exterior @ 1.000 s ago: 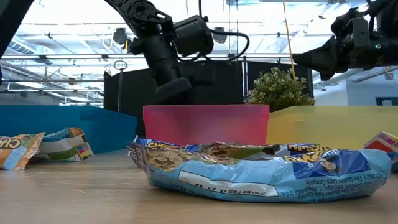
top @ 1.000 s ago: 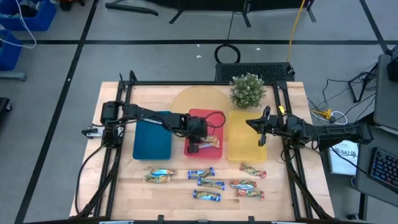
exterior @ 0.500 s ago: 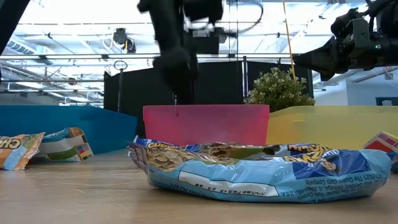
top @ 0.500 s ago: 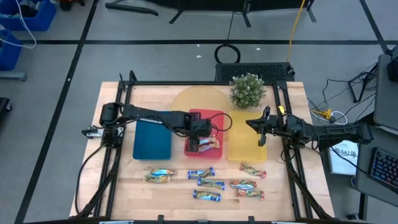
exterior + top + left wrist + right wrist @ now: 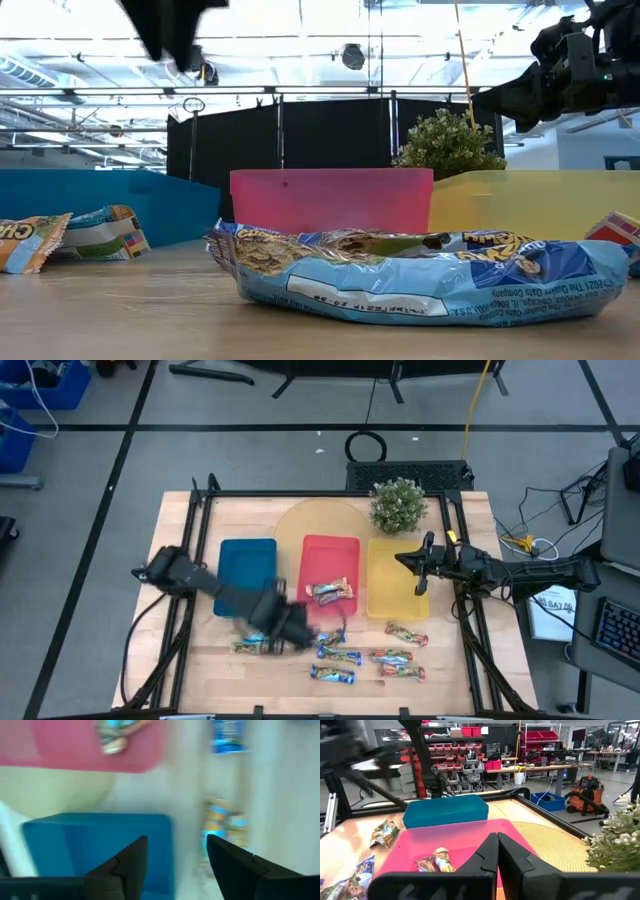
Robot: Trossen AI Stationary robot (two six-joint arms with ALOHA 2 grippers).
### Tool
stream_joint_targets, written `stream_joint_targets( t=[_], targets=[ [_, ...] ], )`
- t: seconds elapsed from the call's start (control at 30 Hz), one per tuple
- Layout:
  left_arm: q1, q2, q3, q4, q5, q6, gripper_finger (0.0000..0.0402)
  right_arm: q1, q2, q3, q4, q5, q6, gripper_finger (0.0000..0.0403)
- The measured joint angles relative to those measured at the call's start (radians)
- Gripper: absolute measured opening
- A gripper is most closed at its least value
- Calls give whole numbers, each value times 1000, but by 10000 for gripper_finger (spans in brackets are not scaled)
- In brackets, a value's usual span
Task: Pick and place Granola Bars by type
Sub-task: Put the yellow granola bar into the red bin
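Several granola bars lie on the wooden table near its front edge: gold/tan ones (image 5: pixel 252 643) at the left, blue ones (image 5: pixel 338 655) in the middle, red-green ones (image 5: pixel 400 657) at the right. Two bars lie in the red tray (image 5: pixel 330 550). My left gripper (image 5: pixel 288 626) is open and empty, above the table between the gold/tan and blue bars; its wrist view (image 5: pixel 177 855) shows the blue tray (image 5: pixel 95 845) and a bar (image 5: pixel 222 822) ahead. My right gripper (image 5: pixel 420 567) is shut and empty over the yellow tray (image 5: pixel 390 590).
The blue tray (image 5: pixel 246 575), the red tray and the yellow tray stand side by side in mid-table. A potted plant (image 5: pixel 398 506) and a round mat (image 5: pixel 310 520) are at the back. A blue bar (image 5: pixel 420 270) lies close before the low camera.
My left gripper has gone quickly from over the red tray toward the table's near edge and a little left, to above the bars on the table. The bars in the red tray stay where they lay.
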Motion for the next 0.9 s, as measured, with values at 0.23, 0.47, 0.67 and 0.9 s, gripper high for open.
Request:
stream_joint_targets(
  t=[0.23, 0.47, 0.67, 0.9],
  targets=[
    [-226, -13, -190, 39, -155, -338, 179, 0, 7, 0, -2, -1, 25, 0],
    [-353, -9, -328, 203, -92, -441, 201, 0, 10, 0, 0, 0, 44, 0],
    [-381, -10, -426, 287, 1, -506, 248, 0, 10, 0, 1, 0, 51, 0],
    [-364, -9, -577, 421, 49, -498, 263, 0, 10, 0, 1, 1, 67, 0]
  ],
)
